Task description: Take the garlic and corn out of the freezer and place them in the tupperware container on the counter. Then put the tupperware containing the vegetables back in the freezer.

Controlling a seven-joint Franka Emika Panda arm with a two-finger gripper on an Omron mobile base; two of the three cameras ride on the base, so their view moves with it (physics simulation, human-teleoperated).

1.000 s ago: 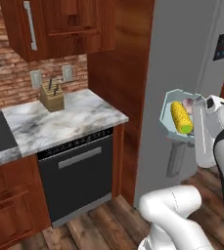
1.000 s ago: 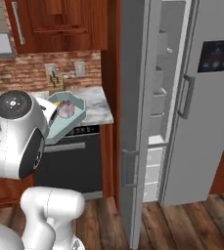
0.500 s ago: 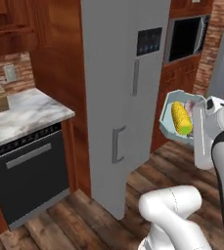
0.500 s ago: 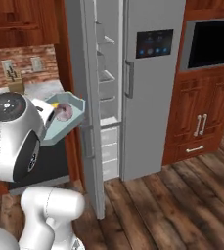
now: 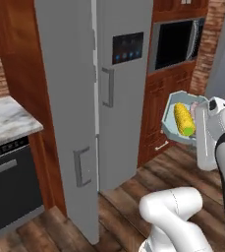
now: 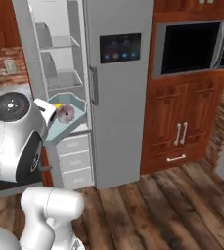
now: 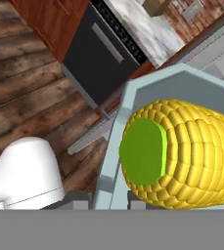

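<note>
Left base view: the claw point(image 5: 198, 132) sits at the right edge, well above the arm's shoulder, pinching the rim of the tupperware container point(image 5: 169, 118), which tilts with its open side facing the camera.
Claw state: pressed together on the near rim of the pale blue tray; in the hand view the rim point(image 7: 114, 141) runs up from between the fingertips.
Corn: the corn point(image 5: 183, 119) lies inside the tray just beside the claw, its green end lowest; in the hand view the cob point(image 7: 191, 156) is right in front of the claw, green end toward the camera.
Garlic: the garlic point(image 6: 64, 114) rests in the tray on the far side of the corn from the claw; it looks pale and rounded.
Freezer: the freezer point(image 6: 55, 83) stands open ahead of the claw, with grey shelves above and drawers below; its door point(image 5: 67, 108) swings out to the claw's left.
Desk: the desk point(image 5: 8, 123) lies well to the claw's left, beyond the freezer door, above a black dishwasher front point(image 5: 11, 187).
Change from half a second ago: both base views have shifted, so the base has turned; the desk has slid toward the left edge and a dark wall oven point(image 6: 194, 46) now shows beside the fridge. The tray keeps the same place against the arm, corn and garlic still inside.
</note>
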